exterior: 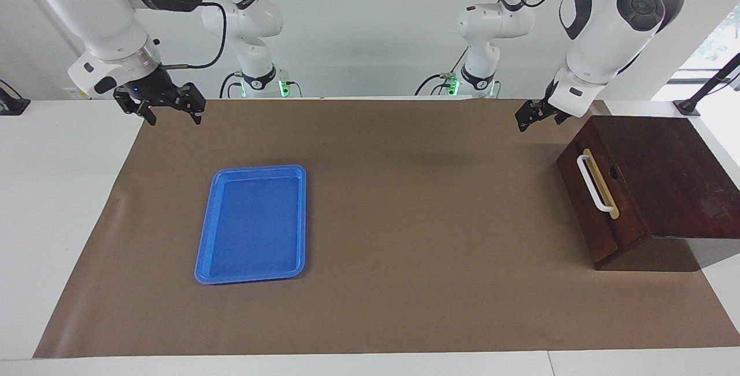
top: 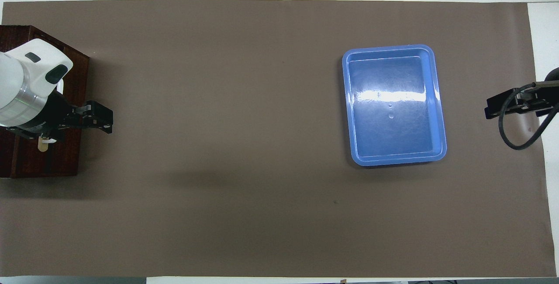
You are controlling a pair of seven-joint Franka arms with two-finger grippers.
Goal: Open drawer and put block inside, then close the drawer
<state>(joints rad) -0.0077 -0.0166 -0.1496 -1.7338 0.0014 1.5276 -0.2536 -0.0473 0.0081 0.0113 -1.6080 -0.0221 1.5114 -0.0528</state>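
Drawer [exterior: 601, 188] sits shut in the dark wooden box [exterior: 670, 156] at the left arm's end of the table, its dark front with the white bar handle [exterior: 594, 184] flush with the box and facing the middle of the brown mat [exterior: 404, 220]. Left gripper [exterior: 536, 114] hangs in the air over the mat just beside the box's corner nearest the robots, close to the handle but not touching it; in the overhead view it overlaps the drawer front. Its fingers are spread apart with nothing between them. Right gripper [exterior: 173, 111] hovers over the mat's edge at the right arm's end, fingers spread apart and holding nothing. Blue tray [exterior: 254, 222] lies flat on the mat, toward the right arm's end, well apart from both grippers. Block not visible in either view.
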